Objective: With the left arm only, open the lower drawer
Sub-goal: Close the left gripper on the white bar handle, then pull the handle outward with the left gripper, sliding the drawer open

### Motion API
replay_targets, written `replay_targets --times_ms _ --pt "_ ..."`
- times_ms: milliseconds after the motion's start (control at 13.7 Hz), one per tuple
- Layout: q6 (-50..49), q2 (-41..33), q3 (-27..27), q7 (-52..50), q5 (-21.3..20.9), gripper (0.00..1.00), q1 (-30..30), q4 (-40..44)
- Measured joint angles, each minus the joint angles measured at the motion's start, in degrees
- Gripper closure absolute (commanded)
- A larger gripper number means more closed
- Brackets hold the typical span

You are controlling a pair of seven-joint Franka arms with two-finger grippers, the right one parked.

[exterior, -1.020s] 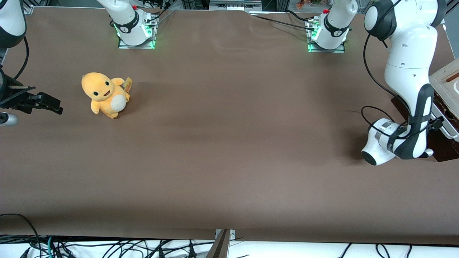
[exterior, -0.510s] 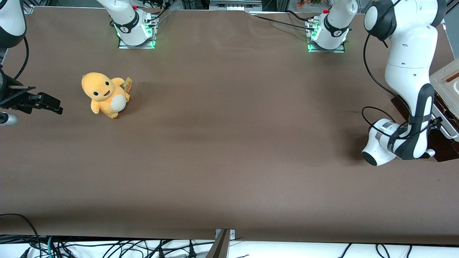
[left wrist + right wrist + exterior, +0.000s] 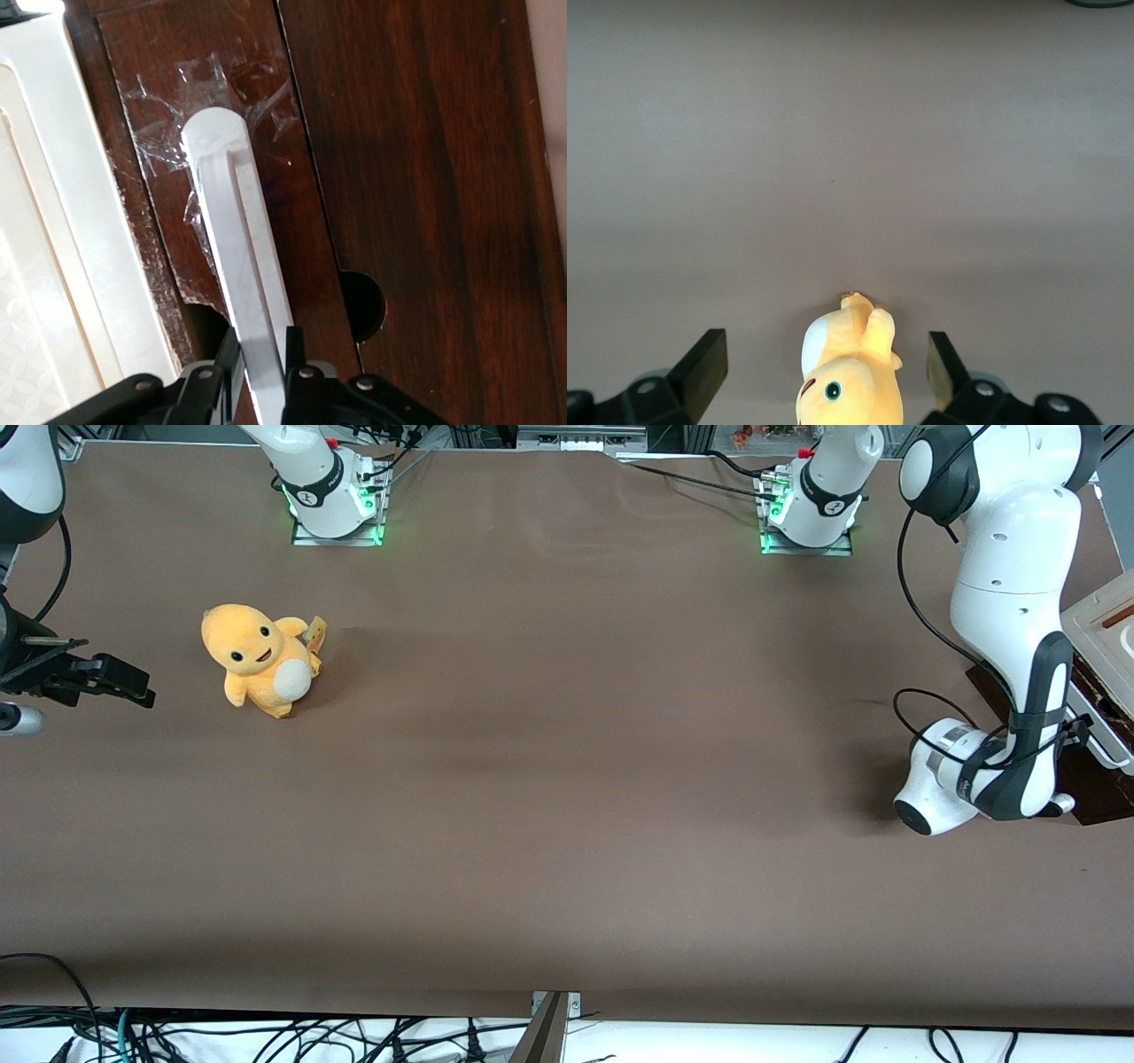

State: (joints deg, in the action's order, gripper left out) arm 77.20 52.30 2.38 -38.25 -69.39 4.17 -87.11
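The lower drawer's dark brown front point(image 3: 257, 53) carries a long white bar handle point(image 3: 235, 230) with crinkled clear tape around its rounded end. My left gripper point(image 3: 261, 341) is shut on that handle, one black finger point(image 3: 229, 352) pressed against each side of the bar. In the front view the left arm point(image 3: 1010, 602) bends down at the working arm's end of the table, its wrist point(image 3: 952, 779) low over the cloth beside the drawer point(image 3: 1103, 793). There the gripper is mostly hidden by the forearm; a short piece of the white handle point(image 3: 1103, 748) shows.
A cream framed panel point(image 3: 35, 221) lies beside the drawer front, also seen at the table's edge point(image 3: 1103, 624). An orange plush toy point(image 3: 257, 660) sits on the brown cloth toward the parked arm's end. Two arm bases point(image 3: 332, 496) stand along the table edge farthest from the front camera.
The left arm's wrist has crept a few pixels toward the drawer; nothing else has visibly moved.
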Motion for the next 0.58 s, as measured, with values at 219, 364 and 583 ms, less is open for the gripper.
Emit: replay_targets --times_ms 219,364,583 --pt "0.0 0.0 0.0 0.0 0.0 0.78 0.0 0.0" --pt "0.0 0.0 0.0 0.0 0.0 0.78 -0.1 0.0" --pt "0.0 0.0 -0.1 -0.6 0.0 0.78 -0.3 0.1"
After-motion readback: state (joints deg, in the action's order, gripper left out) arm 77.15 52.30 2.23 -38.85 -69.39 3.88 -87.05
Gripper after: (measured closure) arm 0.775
